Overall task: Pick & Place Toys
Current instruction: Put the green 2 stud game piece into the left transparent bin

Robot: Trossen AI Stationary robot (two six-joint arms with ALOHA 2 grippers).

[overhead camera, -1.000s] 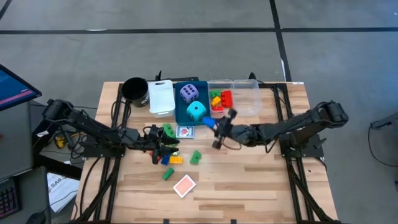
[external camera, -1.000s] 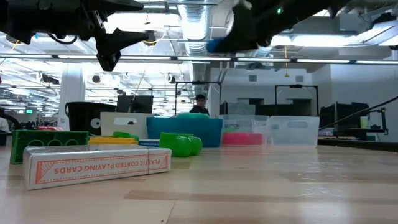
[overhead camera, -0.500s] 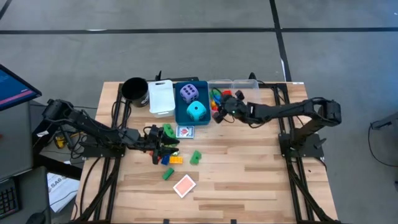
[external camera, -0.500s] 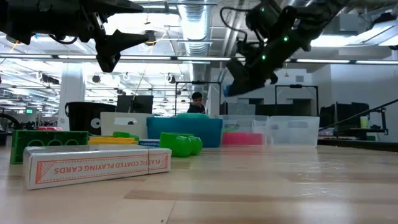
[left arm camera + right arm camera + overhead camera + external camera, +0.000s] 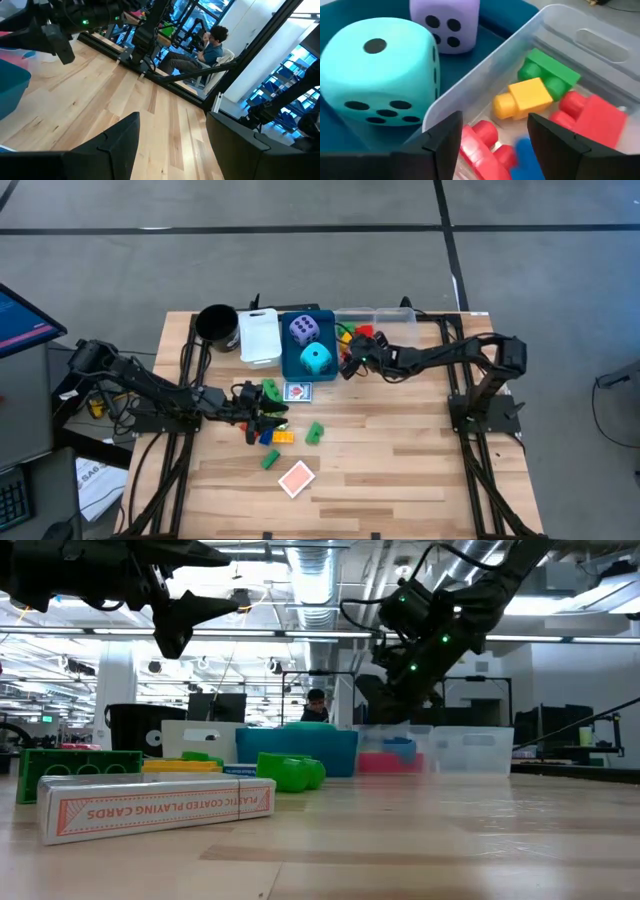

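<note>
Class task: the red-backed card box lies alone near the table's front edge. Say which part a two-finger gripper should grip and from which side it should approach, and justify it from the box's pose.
The card box lies flat, turned diagonally on the table. Probably best to descend from straight above and pinch its two long edges, wrist rotated to match the diagonal. Nothing crowds it.

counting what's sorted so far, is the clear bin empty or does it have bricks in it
Not empty. The clear bin holds a green brick, a yellow brick, red bricks and a blue brick.
</note>
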